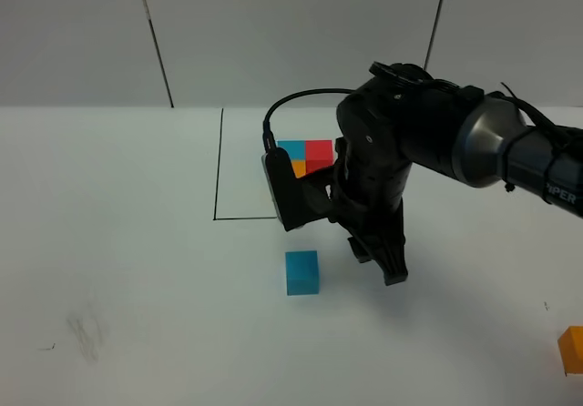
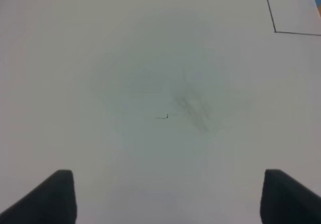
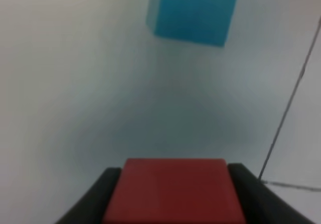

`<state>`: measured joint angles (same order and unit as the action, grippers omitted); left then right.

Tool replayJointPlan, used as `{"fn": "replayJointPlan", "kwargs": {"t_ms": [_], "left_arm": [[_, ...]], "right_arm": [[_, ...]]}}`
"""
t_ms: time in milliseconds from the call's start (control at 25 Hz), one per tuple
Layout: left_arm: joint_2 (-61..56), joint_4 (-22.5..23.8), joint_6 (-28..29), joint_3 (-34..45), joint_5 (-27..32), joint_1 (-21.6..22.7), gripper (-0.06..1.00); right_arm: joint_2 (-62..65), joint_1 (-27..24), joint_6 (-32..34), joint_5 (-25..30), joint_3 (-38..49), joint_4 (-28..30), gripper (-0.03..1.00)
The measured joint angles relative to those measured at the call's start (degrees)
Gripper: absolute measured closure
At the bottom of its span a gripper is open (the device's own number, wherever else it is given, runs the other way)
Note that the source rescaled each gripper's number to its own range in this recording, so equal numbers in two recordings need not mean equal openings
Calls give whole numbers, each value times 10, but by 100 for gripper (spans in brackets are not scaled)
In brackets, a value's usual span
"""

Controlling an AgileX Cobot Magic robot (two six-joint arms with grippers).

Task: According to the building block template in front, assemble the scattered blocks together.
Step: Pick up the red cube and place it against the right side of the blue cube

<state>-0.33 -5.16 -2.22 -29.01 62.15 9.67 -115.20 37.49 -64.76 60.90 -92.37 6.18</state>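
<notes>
The right gripper (image 3: 173, 201) grasps the red cube (image 3: 174, 186), seemingly off the surface (image 1: 137, 288); the blue cube (image 1: 301, 272) lies at its nine o'clock. The left gripper (image 2: 168, 199) hangs released.

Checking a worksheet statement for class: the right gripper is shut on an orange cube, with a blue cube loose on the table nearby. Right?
No: the right gripper holds a red cube, not orange, as the right wrist view shows. The blue cube does lie loose nearby.
</notes>
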Motion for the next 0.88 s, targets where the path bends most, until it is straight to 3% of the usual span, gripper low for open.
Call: {"fn": "replayJointPlan", "kwargs": {"t_ms": [120, 360, 880], "left_arm": [[0, 0, 0, 0, 0, 0, 29], [0, 0, 0, 0, 0, 0, 29], [0, 0, 0, 0, 0, 0, 29]], "right_arm": [[-16, -3, -9, -1, -30, -31, 95], [-48, -21, 88, -29, -42, -33, 95], [-85, -33, 80, -28, -42, -73, 96]]}}
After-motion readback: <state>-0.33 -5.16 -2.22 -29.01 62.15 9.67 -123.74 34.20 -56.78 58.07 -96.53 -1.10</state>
